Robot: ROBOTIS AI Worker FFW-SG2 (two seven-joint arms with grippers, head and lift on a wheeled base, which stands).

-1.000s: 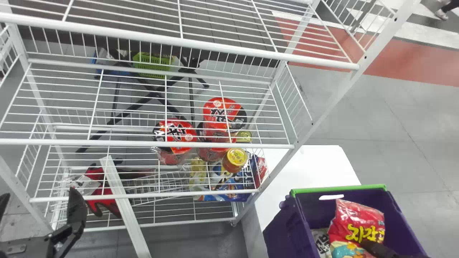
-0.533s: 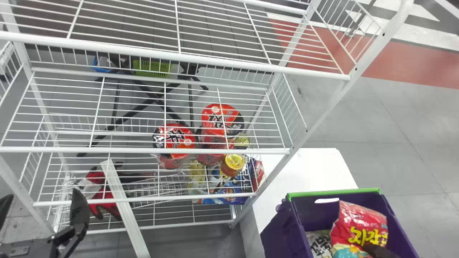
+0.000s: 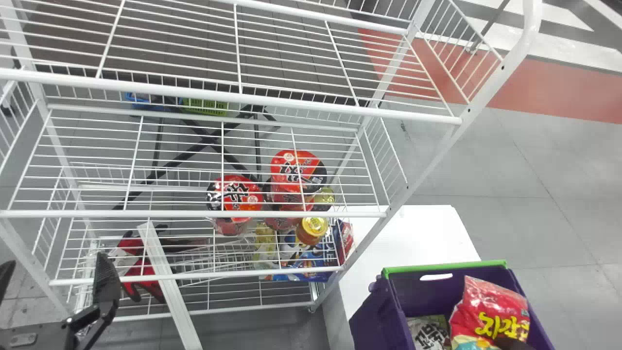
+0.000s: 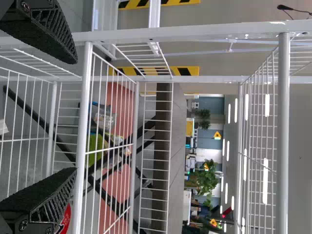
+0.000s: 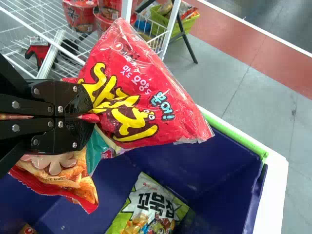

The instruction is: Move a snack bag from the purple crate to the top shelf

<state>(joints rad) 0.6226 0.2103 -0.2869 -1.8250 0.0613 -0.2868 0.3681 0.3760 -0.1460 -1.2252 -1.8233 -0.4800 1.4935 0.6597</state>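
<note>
Snack bag: the red snack bag (image 3: 493, 311) is showing at the lower right of the head view, within the outline of the purple crate (image 3: 376, 321); it is leaning at a tilt, its yellow lettering facing up. Whether it is touching the crate is not possible to tell.
Right gripper: the right gripper (image 3: 514, 344) is showing at the bottom edge, lower right; in the right wrist view its 2 black fingers are pressing together on the bag, pinching a fold of the film near the middle, with red film bulging out on both sides.
Left gripper: the left gripper (image 3: 54, 265) is parking at the lower left of the head view, in front of the rack; its 2 fingers are standing wide apart, nothing between them.
Purple crate: its green edge is running along the far side, and 1 green-and-white bag (image 3: 427, 331) is lying inside, apart from the fingers.
White table: the white table (image 3: 413, 233) is lying right of centre, its surface reaching behind the crate.
Top shelf: the top shelf (image 3: 233, 97) is crossing the upper part of the head view, its wires running bare.
Red tubs: the red tubs (image 3: 296, 170) are sitting around the centre, behind the middle shelf's wires, with 1 yellow-lidded jar (image 3: 312, 229) standing just below them in the picture.
Lower centre: a blue package (image 3: 313, 270) is lying behind wires.
Lower left: red-and-black gloves (image 3: 138, 274) are lying behind a slanting white bar (image 3: 167, 282).
</note>
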